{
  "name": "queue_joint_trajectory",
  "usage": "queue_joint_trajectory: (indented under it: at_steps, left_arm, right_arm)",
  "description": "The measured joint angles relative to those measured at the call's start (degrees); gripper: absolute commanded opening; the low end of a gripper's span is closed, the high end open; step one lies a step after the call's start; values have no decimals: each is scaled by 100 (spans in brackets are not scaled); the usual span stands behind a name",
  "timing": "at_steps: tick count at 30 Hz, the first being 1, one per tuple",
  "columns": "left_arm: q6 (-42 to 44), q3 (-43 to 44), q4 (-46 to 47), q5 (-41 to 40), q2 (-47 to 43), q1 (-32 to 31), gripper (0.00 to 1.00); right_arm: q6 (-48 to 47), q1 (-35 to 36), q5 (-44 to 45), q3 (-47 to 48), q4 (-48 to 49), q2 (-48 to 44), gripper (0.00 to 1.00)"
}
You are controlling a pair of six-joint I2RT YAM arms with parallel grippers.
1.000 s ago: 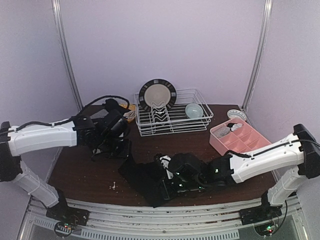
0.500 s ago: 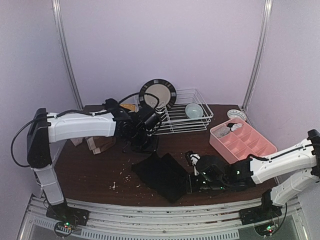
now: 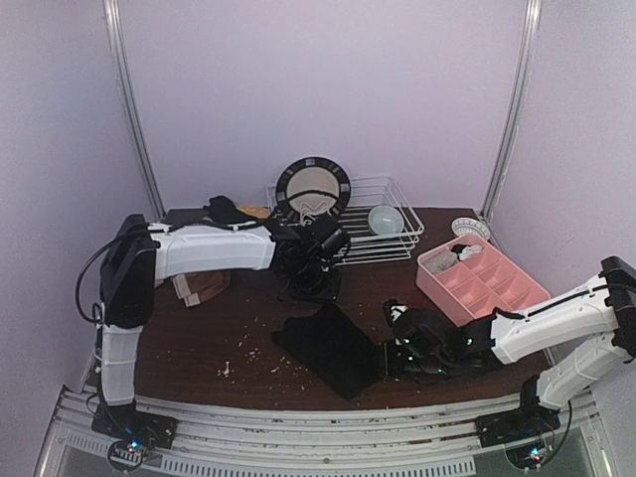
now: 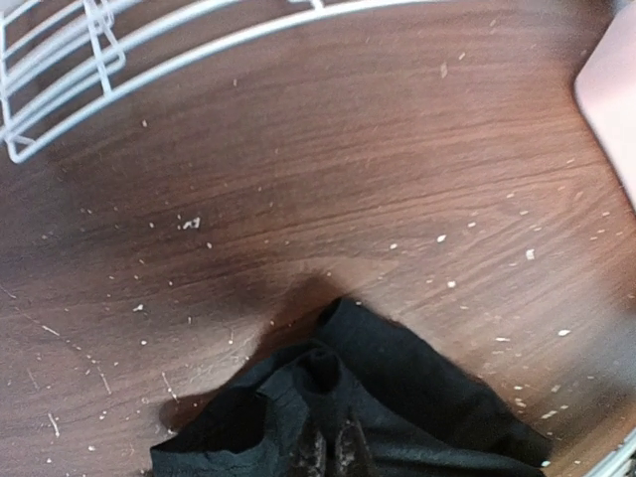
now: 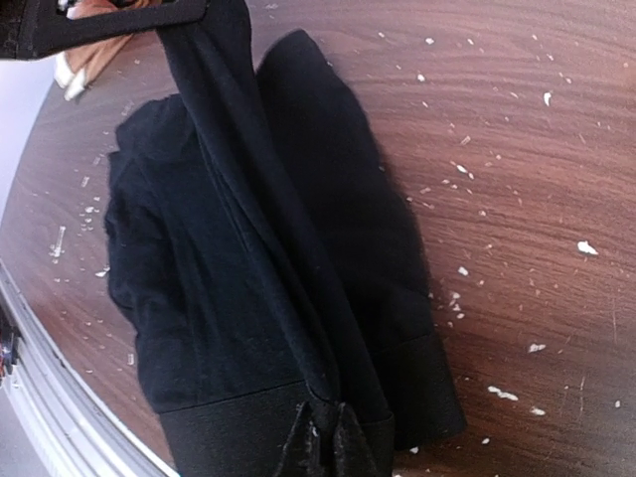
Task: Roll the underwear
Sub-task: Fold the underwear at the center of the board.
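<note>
Underwear (image 3: 333,348), black, lies spread on bench (image 3: 199,333), centre front. Right hand (image 5: 323,442) pinched tight on its hem. Left hand (image 4: 333,452) clamped on black cloth (image 4: 397,417) beside wire rack (image 3: 397,245). I fear thin pinch slips, or pull drags cloth instead of rolling.

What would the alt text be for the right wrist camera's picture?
The right gripper pinches the edge of black underwear spread on a brown table dotted with pale crumbs. One fold stretches away toward the upper left.
</note>
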Motion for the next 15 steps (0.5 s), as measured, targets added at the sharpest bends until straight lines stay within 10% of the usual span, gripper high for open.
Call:
queue_joint_trajectory:
  at_steps: [6,12,15]
  left_arm:
    - [85,4,-149,-72,142,13,95]
    - [190,-713,4,-168,-588,17,94]
    - [219,-1589,243,-105,-1545,20,82]
  right_arm:
    - [15,-39,0,37,-249,118,59]
    - [-295,232,240,527,-1207,-479,56]
    - [-520,343,304,894,-1397,-632,34]
